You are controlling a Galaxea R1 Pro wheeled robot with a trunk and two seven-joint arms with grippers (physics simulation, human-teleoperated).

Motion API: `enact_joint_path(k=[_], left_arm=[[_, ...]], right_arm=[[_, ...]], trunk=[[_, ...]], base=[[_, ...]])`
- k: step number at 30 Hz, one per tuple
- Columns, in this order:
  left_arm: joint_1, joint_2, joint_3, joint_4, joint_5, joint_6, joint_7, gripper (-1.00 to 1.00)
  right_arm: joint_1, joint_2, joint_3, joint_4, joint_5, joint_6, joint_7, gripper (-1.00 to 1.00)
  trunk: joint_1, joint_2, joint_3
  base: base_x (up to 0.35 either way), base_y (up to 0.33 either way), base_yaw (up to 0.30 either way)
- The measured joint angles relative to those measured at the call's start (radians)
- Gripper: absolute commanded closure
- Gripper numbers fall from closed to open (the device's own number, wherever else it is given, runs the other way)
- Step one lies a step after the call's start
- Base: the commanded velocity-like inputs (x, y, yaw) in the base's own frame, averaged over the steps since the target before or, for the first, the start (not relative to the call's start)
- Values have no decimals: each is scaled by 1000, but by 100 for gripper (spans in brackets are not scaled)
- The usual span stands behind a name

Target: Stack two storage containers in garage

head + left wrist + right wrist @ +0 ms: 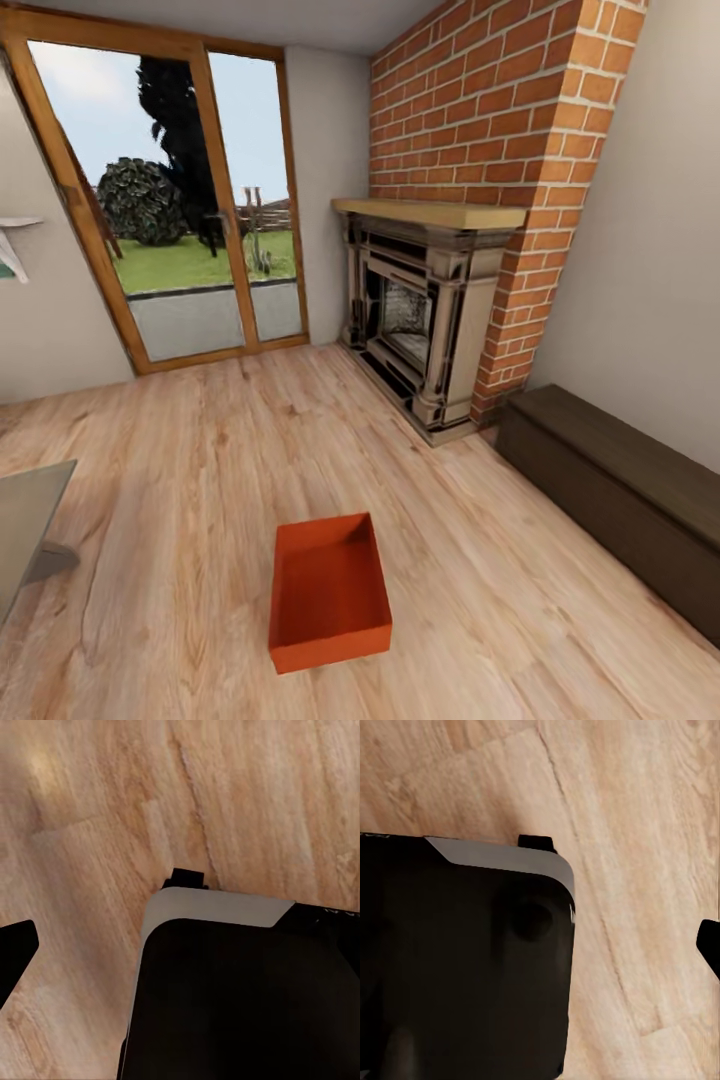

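One orange-red open-top storage container [328,592] stands empty on the light wood-plank floor [180,470] of the living room, low in the head view and just left of centre. In the left wrist view, a single black fingertip [15,949] of my left gripper shows far out at the picture's edge, over bare planks. In the right wrist view, a fingertip [709,943] of my right gripper sits at the opposite edge in the same way. Each fingertip is far from the picture's middle and holds nothing.
A brick fireplace [425,320] stands ahead on the right, with a long dark wooden chest [620,490] along the right wall. Glass patio doors [170,200] are at the back left. A glass table corner [25,520] juts in at left. My black base [240,1005] shows in both wrist views.
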Motion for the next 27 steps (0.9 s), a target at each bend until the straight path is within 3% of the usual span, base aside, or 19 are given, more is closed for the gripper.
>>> enact_joint_path(k=[16,27], left_arm=[[0,0,0,0,0,-1,0,-100],[0,0,0,0,0,-3,1,-100]], right_arm=[[0,0,0,0,0,0,0,-100],[0,0,0,0,0,0,0,-100]], trunk=[[0,0,0],[1,0,0]], base=[[323,0,269],[63,0,23]])
